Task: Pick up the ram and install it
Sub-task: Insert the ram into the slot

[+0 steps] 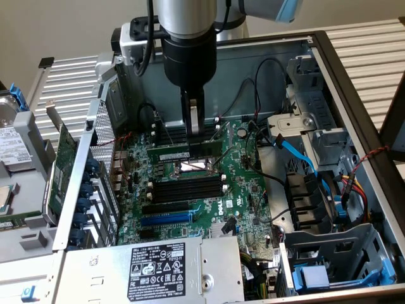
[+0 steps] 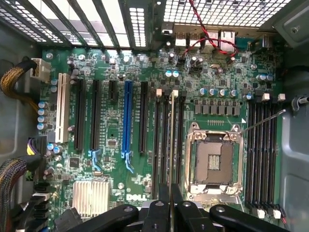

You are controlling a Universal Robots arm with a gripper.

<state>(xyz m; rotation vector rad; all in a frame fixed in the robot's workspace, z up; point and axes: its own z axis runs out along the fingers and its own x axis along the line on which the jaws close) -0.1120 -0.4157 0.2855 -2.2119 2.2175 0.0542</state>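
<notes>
The ram [image 1: 183,152] is a long, thin green stick held level over the motherboard [image 1: 243,190], high above the black memory slots beside the CPU socket [image 1: 190,166]. My gripper [image 1: 195,132] comes straight down from above and is shut on the stick's upper edge right of its middle in the exterior view. In the wrist view the ram [image 2: 172,140] appears edge-on as a thin pale line between the black fingers [image 2: 157,212], running along the black memory slots [image 2: 164,145] beside the CPU socket [image 2: 214,162]. The stick touches no slot.
More black memory slots [image 1: 186,188] lie on the far side of the socket. A green expansion card [image 1: 63,168] stands outside the case at the exterior view's left, by a hard drive [image 1: 12,149]. The power supply [image 1: 158,269] fills the front; blue cables [image 1: 297,152] and drive cages crowd the right.
</notes>
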